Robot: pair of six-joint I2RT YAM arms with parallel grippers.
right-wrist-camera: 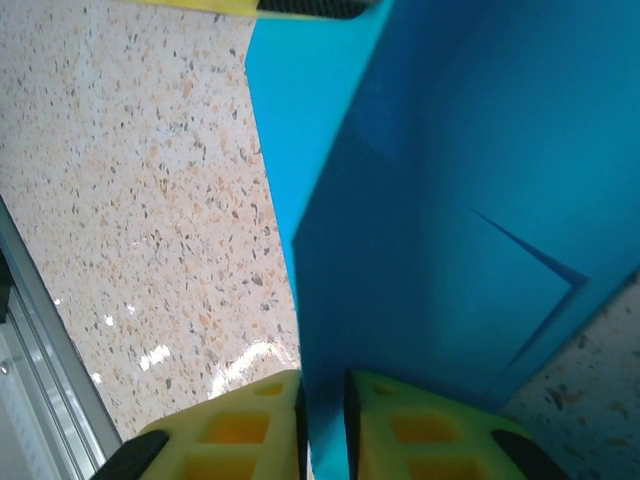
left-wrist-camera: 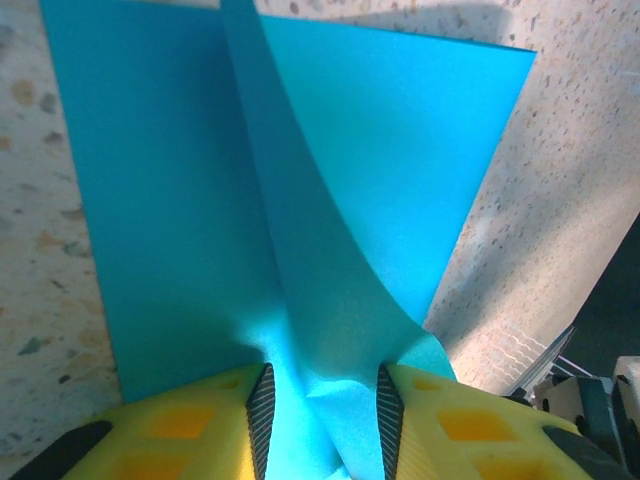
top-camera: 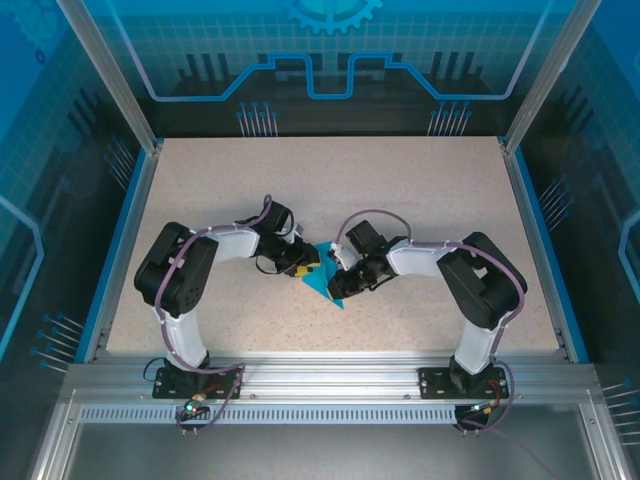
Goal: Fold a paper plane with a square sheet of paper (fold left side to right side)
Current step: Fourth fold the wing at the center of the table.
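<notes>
Sheet: the square sheet of paper (top-camera: 326, 287), teal-blue, lay on the table a little nearer than mid-table, between the two wrists.
Sheet, top view: only a small blue patch showed, with a corner pointing toward the near edge; the rest was covered by the grippers.
Sheet, left wrist view: the sheet (left-wrist-camera: 400, 160) had one part flat on the table, while a strip rose from it in a curved ridge and ran down into the fingers.
Sheet, right wrist view: the sheet (right-wrist-camera: 450, 180) stood tilted up off the table, with a thin angled flap edge visible on its face at the right.
Left gripper: the left gripper (left-wrist-camera: 321, 425) was part open around the raised strip, and the paper puckered between its pads (left-wrist-camera: 262, 405).
Right gripper: the right gripper (right-wrist-camera: 323, 425) had the paper's edge running through a narrow gap between its yellow fingers (right-wrist-camera: 235, 430); whether they pressed it could not be told.
Grippers, top view: the left gripper (top-camera: 306, 266) and the right gripper (top-camera: 338, 284) were close together over the sheet.
Table: the table (top-camera: 420, 190) was speckled beige, with bare surface all round the sheet.
</notes>
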